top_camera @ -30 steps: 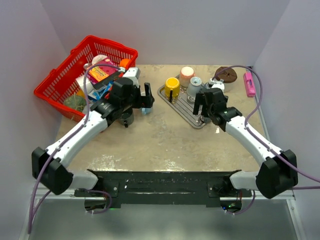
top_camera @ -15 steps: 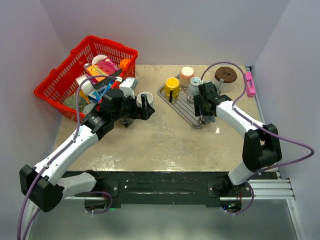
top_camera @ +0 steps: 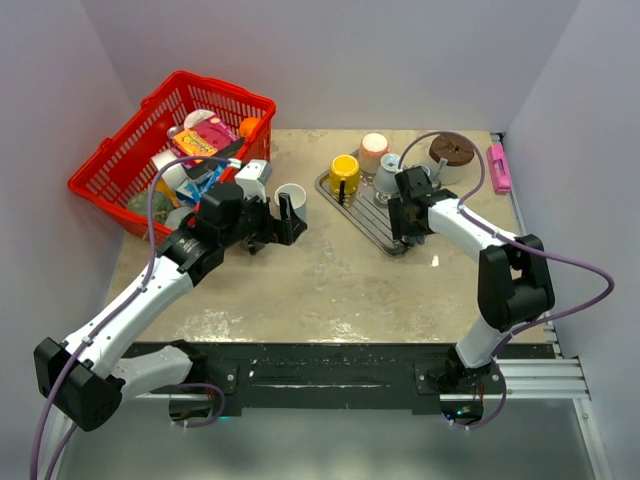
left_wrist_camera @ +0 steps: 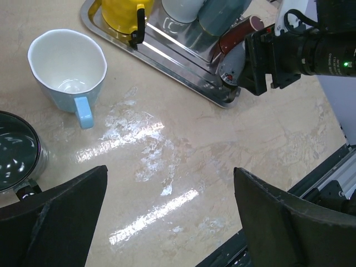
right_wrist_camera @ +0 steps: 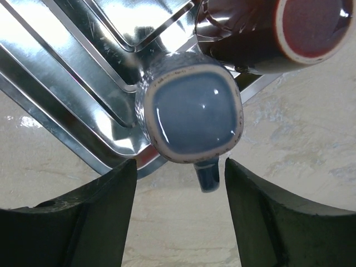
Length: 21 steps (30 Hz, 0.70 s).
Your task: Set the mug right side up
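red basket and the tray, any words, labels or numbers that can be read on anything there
No text can be read in any view.
Pink and orange packet in the red basket: printed, but too small and blurred to read.
Metal tray and the upside-down blue mug on it: no marks seen.

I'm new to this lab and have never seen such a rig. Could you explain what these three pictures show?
Two white robot arms are bolted at a table's near edge, each ending in a two-finger gripper. One picture looks down from overhead; the other two come from cameras on the wrists, with that arm's dark fingers at the bottom. On the table are a red basket, an upright light blue mug and a metal tray of mugs. The left gripper is open and empty near the light blue mug. The right gripper hangs open over a slate-blue mug standing upside down on the tray. Nothing is held.
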Tool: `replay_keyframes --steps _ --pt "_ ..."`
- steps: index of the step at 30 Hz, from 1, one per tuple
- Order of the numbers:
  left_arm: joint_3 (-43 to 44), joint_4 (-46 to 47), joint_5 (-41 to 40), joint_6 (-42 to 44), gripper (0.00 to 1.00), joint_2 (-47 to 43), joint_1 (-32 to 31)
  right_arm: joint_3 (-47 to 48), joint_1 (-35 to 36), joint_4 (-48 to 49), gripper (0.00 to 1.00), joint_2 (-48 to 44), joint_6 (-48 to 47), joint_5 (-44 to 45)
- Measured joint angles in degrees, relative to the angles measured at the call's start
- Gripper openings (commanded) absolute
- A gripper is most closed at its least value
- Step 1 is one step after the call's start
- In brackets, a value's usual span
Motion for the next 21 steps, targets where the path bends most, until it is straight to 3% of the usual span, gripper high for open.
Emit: replay_keyframes --steps 10,21 --pt "-0.3 1.4 0.1 0.7 0.99 1.0 0.0 0.3 0.0 -0.6 0.42 0.3 0.6 -1.4" --pt "-0.3 1.4 1.3 1.1 0.99 3.8 0.0 0.3 0.0 0.5 0.42 0.4 0.1 -0.9"
